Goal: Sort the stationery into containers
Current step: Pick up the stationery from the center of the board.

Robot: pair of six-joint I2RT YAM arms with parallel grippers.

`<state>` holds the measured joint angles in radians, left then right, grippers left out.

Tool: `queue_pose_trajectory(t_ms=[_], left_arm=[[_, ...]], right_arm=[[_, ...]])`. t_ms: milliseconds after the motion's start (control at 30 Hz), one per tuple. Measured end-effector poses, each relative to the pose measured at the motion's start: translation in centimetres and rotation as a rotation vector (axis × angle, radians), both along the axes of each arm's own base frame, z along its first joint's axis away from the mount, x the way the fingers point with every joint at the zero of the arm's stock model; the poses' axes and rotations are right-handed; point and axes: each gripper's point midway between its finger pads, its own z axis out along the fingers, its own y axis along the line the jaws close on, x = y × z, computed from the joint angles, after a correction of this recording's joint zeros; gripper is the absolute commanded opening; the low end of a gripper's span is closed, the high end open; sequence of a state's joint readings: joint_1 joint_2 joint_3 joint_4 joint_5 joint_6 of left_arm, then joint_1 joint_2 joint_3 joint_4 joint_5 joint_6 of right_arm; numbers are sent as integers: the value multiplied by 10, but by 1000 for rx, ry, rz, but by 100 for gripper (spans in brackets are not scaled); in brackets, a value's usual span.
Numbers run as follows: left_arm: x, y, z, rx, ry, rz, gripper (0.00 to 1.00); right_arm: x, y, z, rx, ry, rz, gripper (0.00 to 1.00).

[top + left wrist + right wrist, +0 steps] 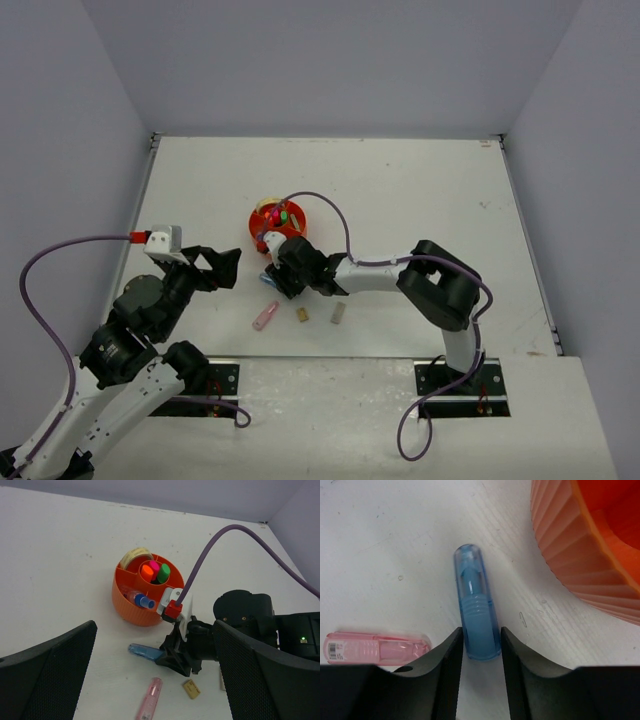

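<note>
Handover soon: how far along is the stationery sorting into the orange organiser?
Done: three stubby highlighters, a beige tape ring and a blue-ended piece sit in the round orange plastic organiser. In hand: the right gripper pinches a translucent blue plastic capsule on the table. Remaining: a pink translucent capsule, a tan block, a grey block.

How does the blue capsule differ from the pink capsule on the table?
The blue capsule is clamped between the right gripper's fingers; the pink capsule lies free beside them. In the wrist view the blue one points away from the gripper, the pink one lies crosswise. Both are clear, rounded and flat on the table.
</note>
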<state>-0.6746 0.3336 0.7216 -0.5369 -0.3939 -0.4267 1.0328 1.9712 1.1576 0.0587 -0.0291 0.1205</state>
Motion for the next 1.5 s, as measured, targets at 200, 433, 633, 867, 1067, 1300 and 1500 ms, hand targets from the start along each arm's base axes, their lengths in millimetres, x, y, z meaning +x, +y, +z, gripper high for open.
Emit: queue_pose_trajectory(t_ms=[200, 433, 633, 867, 1067, 1300, 1500], left_arm=[[0, 0, 0, 0, 0, 0, 100], [0, 1, 0, 0, -1, 3, 100], [0, 1, 1, -3, -5, 5, 100], [-1, 2, 2, -4, -7, 8, 100], [-1, 4, 3, -9, -14, 12, 100], [-2, 5, 4, -11, -18, 18, 100], [-2, 7, 5, -14, -22, 24, 100]], right_arm=[[-2, 3, 0, 7, 6, 9, 31], [-13, 7, 0, 13, -11, 26, 17], [-39, 2, 4, 1, -25, 50, 13], [-38, -9, 39, 47, -65, -18, 14], [-42, -37, 71, 104, -93, -78, 13], [-33, -73, 146, 259, -176, -185, 13], [19, -111, 181, 343, -188, -399, 13]])
